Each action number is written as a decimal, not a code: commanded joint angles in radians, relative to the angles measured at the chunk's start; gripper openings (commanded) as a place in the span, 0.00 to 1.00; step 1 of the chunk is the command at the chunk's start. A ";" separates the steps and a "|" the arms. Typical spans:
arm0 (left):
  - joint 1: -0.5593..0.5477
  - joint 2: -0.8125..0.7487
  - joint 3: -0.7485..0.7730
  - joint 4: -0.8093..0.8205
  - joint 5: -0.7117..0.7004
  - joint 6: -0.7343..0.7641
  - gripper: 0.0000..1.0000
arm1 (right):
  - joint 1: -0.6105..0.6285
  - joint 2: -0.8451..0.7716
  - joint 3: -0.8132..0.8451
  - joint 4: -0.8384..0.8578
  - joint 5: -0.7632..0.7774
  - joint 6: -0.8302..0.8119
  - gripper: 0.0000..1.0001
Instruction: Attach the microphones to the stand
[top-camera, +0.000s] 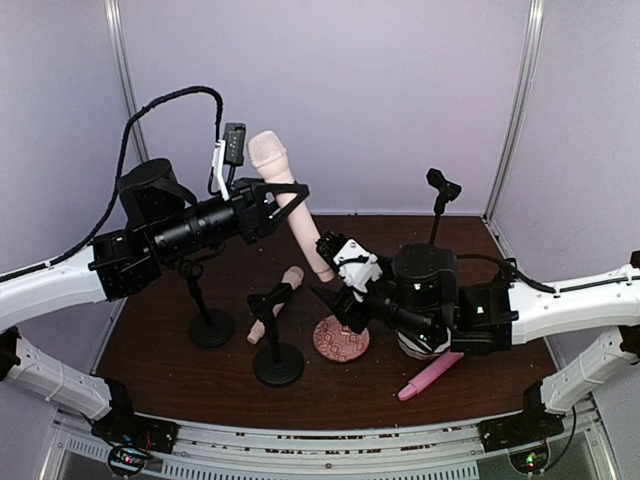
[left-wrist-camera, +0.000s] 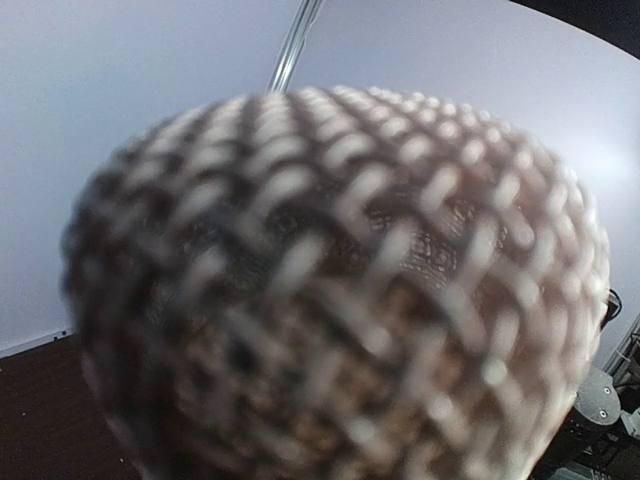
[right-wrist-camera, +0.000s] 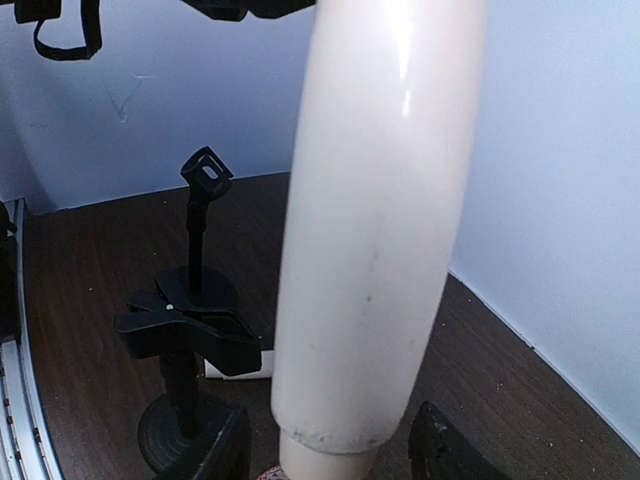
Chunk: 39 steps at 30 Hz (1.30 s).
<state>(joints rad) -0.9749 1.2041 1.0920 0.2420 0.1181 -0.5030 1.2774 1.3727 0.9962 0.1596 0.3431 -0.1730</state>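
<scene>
Glossy cream plastic microphone (top-camera: 306, 232), rounded woven-mesh head (left-wrist-camera: 340, 280), clamped in left tool (top-camera: 284, 193)

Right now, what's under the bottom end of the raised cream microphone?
The right gripper, jaws open, flanks that end of the microphone. Roughly below it sits a round patterned dish. The gripper covers the dish's far edge, so anything there is hidden.
</scene>
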 joint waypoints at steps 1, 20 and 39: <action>0.002 -0.013 0.024 0.027 -0.037 -0.043 0.00 | 0.001 -0.038 0.014 0.062 0.000 0.005 0.56; 0.003 0.005 0.027 0.019 -0.013 -0.103 0.00 | 0.001 0.032 0.096 0.023 0.037 0.030 0.37; 0.006 -0.193 -0.101 -0.482 0.044 0.433 0.93 | -0.207 -0.144 -0.156 0.151 -0.458 0.189 0.05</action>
<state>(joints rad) -0.9722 1.0992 1.0351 -0.0772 0.1104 -0.3065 1.1172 1.2728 0.9234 0.2012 0.1238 -0.0238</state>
